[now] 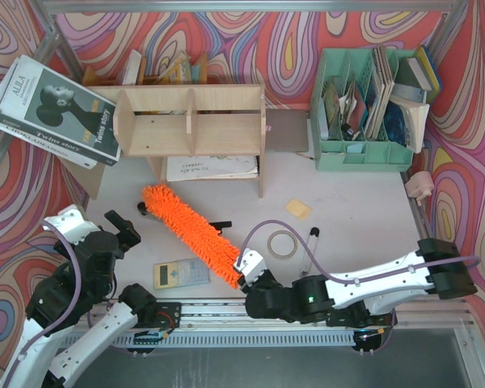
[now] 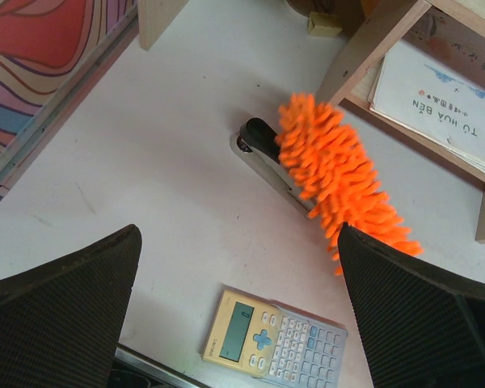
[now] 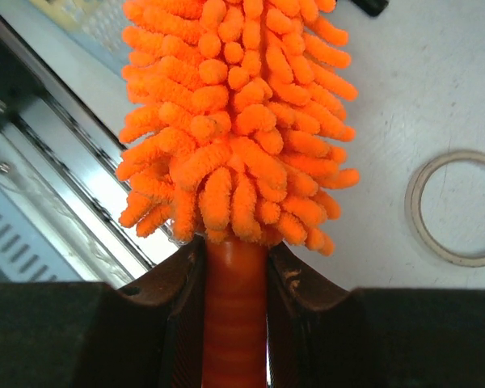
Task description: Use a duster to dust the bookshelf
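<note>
Now my right gripper (image 3: 235, 267) clamps the duster (image 1: 190, 234) by its handle, fluffy length pointing forward-left toward the bookshelf (image 1: 218, 123); left gripper (image 1: 121, 230) gapes wide.

- Right gripper (image 3: 234, 275) clamped on the duster (image 3: 234, 121): 2 dark fingers (image 3: 174, 283) press the ribbed orange handle (image 3: 234, 331) from either side, just below the fluffy head.
- Head is bright orange microfibre, runs straight up from the grip and out of the top of the frame.
- Pale worktop (image 3: 436, 81) lies under and to the right of the head.
- 1 tape ring (image 3: 413, 202) lies flat on the worktop to the right, clear of the fibres and cut off by the frame edge.
- Metal rail (image 3: 56, 186) runs diagonally down the left side.
- Small black object (image 3: 370, 5) at the top edge, too cropped to identify.
</note>
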You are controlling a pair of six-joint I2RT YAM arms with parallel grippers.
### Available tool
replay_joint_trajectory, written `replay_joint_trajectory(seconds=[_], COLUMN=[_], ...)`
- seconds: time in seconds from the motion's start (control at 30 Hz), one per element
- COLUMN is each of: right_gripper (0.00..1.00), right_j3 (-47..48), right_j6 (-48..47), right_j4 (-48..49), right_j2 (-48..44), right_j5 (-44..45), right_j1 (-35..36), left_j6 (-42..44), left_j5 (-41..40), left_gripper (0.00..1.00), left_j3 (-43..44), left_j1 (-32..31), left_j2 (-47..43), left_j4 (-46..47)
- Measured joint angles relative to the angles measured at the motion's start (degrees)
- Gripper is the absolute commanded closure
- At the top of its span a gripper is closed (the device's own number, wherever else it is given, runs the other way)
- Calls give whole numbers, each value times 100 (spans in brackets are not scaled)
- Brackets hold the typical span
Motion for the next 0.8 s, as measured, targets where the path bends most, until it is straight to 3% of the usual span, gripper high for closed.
replay_joint_trajectory(seconds=[0.33, 0.8], right_gripper=[100, 100], right_j3=[-140, 131], right_j6=[302, -70], right_j4=[-116, -1010], right_j2=[417, -1497], right_j5=[-61, 186], right_j1=[-7, 48], left_j6=[0, -2], left_j5=[0, 0], left_gripper=[2, 2], left_j3=[0, 0], left_j1=[0, 0], left_j2=[-17, -87], left_j4=[0, 0])
